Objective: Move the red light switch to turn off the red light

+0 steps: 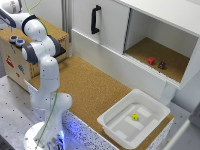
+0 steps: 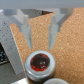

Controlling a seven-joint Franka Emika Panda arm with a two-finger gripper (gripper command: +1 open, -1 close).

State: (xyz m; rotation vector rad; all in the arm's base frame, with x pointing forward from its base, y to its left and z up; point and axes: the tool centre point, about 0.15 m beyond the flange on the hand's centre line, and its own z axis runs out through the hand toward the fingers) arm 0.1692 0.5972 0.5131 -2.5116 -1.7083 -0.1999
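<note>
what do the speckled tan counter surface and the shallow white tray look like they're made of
The speckled tan counter surface looks like cork: matte, granular brown flecking. The shallow white tray looks like moulded plastic: smooth, slightly glossy, rounded rim. Both are judged on appearance only.

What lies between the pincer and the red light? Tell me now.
Nothing. In the wrist view the open pincer hangs over the red light, and only bare cork surface shows in the stretch between its fingertips and the lamp.
</note>
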